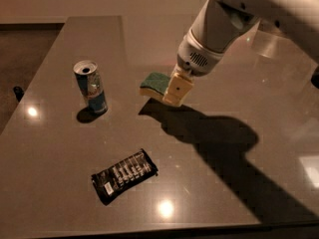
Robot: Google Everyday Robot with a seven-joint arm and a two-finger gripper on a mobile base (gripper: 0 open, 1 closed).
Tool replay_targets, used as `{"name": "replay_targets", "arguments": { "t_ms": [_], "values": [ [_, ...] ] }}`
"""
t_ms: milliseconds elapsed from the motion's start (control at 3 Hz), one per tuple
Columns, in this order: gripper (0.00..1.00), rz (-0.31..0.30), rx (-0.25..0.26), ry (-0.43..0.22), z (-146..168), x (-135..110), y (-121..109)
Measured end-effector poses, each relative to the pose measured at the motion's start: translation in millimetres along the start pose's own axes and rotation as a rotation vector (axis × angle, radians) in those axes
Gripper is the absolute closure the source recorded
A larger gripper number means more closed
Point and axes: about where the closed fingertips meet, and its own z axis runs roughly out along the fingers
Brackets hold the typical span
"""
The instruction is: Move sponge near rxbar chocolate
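Note:
The sponge (153,82), green on top and pale yellow below, hangs a little above the table's middle, with its shadow just under it. My gripper (175,90) comes down from the upper right and is shut on the sponge's right end; one pale fingertip (178,90) shows in front. The rxbar chocolate (124,176), a black wrapper with white lettering, lies flat near the table's front edge, well below and left of the sponge.
A blue-and-silver drink can (91,87) stands upright left of the sponge. The grey table (239,183) carries the arm's broad shadow on its right half. The table's front edge runs close under the bar.

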Motion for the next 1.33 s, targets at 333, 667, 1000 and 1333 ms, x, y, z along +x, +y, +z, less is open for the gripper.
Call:
{"name": "replay_targets", "arguments": {
  "t_ms": [333,667,1000,1333],
  "values": [
    [1.0,0.004,-0.021,0.019,-6.5,16.2,18.1],
    [1.0,-0.029,-0.068,0.03,-5.9,25.1,36.4],
    [1.0,-0.086,-0.122,0.038,-3.0,30.5,53.1],
    [0.83,-0.161,-0.157,0.057,-0.8,36.3,67.5]
  ]
}}
